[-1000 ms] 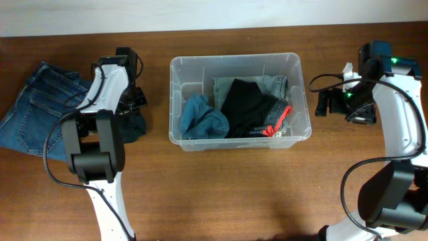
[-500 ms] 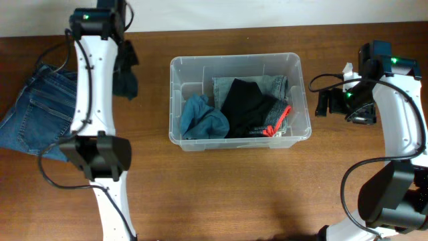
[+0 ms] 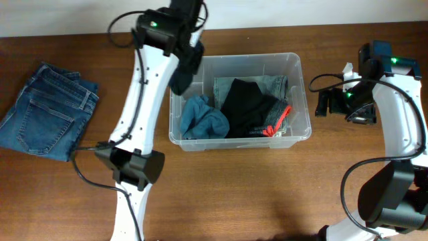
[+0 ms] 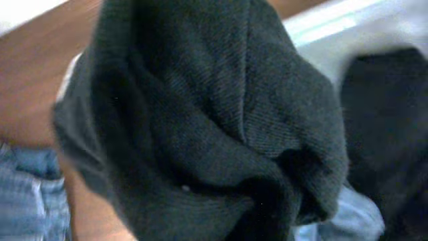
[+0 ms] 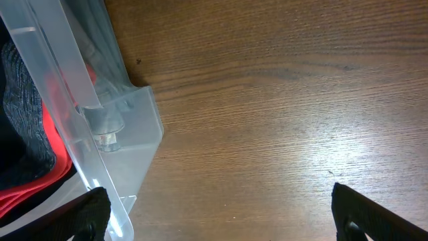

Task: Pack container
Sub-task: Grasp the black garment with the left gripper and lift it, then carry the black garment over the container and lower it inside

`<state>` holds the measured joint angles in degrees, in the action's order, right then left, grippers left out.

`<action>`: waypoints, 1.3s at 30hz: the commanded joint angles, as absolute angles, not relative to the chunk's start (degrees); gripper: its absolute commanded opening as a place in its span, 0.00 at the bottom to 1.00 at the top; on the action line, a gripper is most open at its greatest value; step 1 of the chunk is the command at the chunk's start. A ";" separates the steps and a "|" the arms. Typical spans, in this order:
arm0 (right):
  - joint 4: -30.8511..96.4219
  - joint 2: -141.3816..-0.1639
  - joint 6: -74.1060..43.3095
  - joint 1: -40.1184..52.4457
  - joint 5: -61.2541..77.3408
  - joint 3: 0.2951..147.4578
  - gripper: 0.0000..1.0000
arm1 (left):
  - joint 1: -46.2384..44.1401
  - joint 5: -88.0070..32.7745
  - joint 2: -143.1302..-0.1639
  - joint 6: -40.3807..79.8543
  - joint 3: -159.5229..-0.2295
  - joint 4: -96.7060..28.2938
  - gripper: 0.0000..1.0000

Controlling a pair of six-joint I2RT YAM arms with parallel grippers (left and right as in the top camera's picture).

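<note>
The container, a clear plastic bin, stands mid-table and holds a blue cloth, a black garment, pale denim and something red. My left gripper hovers over the bin's back left corner, shut on a dark grey garment that hangs down across the left rim. In the left wrist view that garment fills the frame and hides the fingers. My right gripper stands open to the right of the bin, with bare wood between its fingertips and the bin's corner beside it.
Folded blue jeans lie at the table's left end, and a strip of them shows in the left wrist view. The left arm's base sits in front of the bin's left side.
The left arm has swung from the far left to the bin's back left corner, carrying the dark garment with it. The right arm has not moved.
</note>
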<state>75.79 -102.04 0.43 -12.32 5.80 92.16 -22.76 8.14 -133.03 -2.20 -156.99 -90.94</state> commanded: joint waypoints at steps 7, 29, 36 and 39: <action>75.77 -100.97 0.38 -12.01 5.32 93.08 0.98 | -25.10 -3.95 -130.26 -15.09 -158.41 -95.26 0.00; 75.77 -100.97 0.38 -12.01 5.32 93.08 0.98 | -27.62 -4.16 -116.77 -3.46 -157.10 -96.68 0.00; 75.77 -100.97 0.38 -12.01 5.32 93.08 0.98 | -27.59 -12.51 -116.77 -3.46 -149.86 -96.68 0.00; 75.77 -100.97 0.38 -12.01 5.32 93.08 0.98 | -27.59 -14.00 -116.77 -3.44 -146.91 -96.68 0.00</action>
